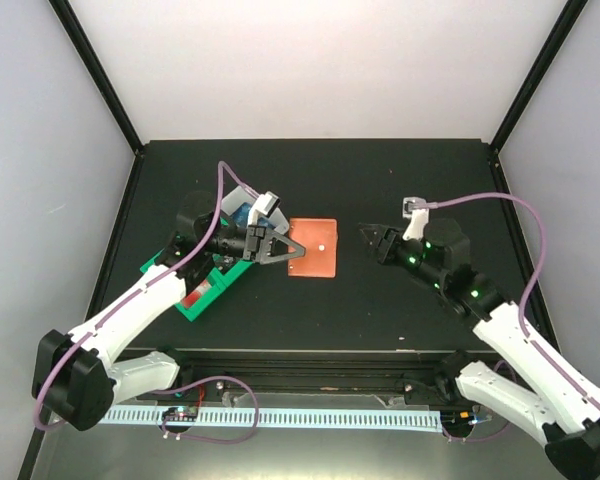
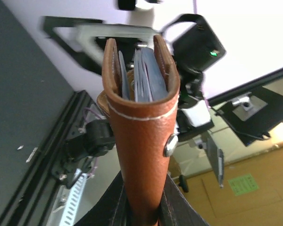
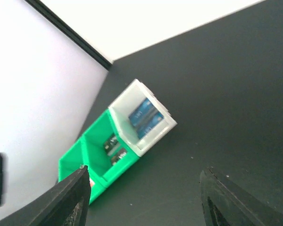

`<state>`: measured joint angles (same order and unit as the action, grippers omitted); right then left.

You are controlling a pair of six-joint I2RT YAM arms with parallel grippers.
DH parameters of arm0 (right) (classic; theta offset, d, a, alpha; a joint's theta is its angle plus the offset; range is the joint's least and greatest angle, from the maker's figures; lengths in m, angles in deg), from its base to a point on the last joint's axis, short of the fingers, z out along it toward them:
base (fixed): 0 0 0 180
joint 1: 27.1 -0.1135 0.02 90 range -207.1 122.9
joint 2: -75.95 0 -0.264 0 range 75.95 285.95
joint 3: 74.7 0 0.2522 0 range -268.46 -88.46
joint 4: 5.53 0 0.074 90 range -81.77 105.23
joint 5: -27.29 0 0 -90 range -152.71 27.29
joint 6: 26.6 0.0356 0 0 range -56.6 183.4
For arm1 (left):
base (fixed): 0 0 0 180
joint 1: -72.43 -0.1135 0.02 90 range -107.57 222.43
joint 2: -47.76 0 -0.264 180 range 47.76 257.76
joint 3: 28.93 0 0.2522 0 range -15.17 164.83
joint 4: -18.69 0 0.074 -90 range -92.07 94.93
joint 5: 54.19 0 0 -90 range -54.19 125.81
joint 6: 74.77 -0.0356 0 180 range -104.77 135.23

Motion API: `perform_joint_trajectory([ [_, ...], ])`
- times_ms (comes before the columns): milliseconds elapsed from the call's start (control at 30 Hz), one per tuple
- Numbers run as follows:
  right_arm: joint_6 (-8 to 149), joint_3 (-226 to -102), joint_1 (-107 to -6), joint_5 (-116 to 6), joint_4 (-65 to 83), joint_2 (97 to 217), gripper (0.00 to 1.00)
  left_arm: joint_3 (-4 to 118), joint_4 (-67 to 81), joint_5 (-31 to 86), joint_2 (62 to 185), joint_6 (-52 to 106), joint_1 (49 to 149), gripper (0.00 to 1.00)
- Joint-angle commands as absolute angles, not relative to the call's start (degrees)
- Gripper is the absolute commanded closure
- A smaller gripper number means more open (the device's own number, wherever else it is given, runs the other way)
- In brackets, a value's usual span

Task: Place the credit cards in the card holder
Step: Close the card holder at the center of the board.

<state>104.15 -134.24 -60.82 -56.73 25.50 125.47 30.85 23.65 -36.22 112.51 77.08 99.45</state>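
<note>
While left jaws clamp the card holder (image 2: 141, 141), right jaws stand apart; its pocket contents are indistinct.

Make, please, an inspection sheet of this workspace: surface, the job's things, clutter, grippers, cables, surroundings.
Surface: dark table, a few pale specks.
Job's things: brown card holder held at one edge, thin card-like sheets showing inside; blue cards in the white compartment of the tray, black cards in the next green one.
Clutter: nothing seen.
Grippers: left gripper shut on the card holder; right gripper open, empty.
Cables: a purple cable loops along each arm, more loops by the bases; no snag seen.
Surroundings: white walls, black frame posts.
</note>
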Motion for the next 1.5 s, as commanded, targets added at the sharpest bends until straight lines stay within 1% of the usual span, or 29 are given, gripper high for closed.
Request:
perform_joint_trajectory([
  [0,103.6,-130.9,-60.9,-53.3,20.7,119.7,0.35,33.0,6.8,-31.1,113.9,61.9,99.6,0.98],
  [200,104.5,-127.8,-60.9,-51.5,25.8,120.3,0.34,27.4,12.3,-27.6,120.6,60.8,101.4,0.98],
  [400,105.9,-123.6,-61.0,-52.2,28.2,125.2,0.35,29.5,13.9,-20.6,135.0,58.4,107.4,0.98],
  [500,106.6,-121.4,-61.0,-54.5,30.0,127.2,0.42,32.7,14.0,-17.4,143.3,57.5,110.4,0.98],
  [633,107.6,-119.1,-61.1,-55.3,30.5,130.0,0.48,35.1,17.4,-16.4,151.5,59.1,112.3,0.98],
  [767,109.1,-114.8,-61.1,-51.5,25.5,132.9,0.52,35.9,15.9,-13.5,154.1,57.6,112.5,0.90],
  [867,109.7,-113.1,-61.1,-49.5,22.1,135.4,0.53,36.5,11.8,-10.7,154.6,54.5,112.4,0.80],
  [1000,109.6,-112.6,-61.1,-48.4,19.4,137.9,0.53,36.6,5.8,-6.3,153.7,49.2,112.5,0.61],
  [1067,109.3,-112.5,-61.1,-47.3,17.9,139.3,0.53,36.4,2.9,-3.2,152.8,46.8,112.5,0.54],
  [1133,109.3,-112.6,-61.2,-46.3,16.4,141.2,0.53,36.3,-0.5,-0.2,151.3,45.0,112.4,0.51],
  [1267,108.7,-113.8,-61.7,-47.1,15.6,143.3,0.55,36.1,-4.8,5.6,149.8,43.3,112.4,0.49],
  [1467,106.5,-120.1,-64.2,-55.0,21.1,147.0,0.58,36.2,-6.1,6.5,150.1,44.1,112.7,0.48],
])
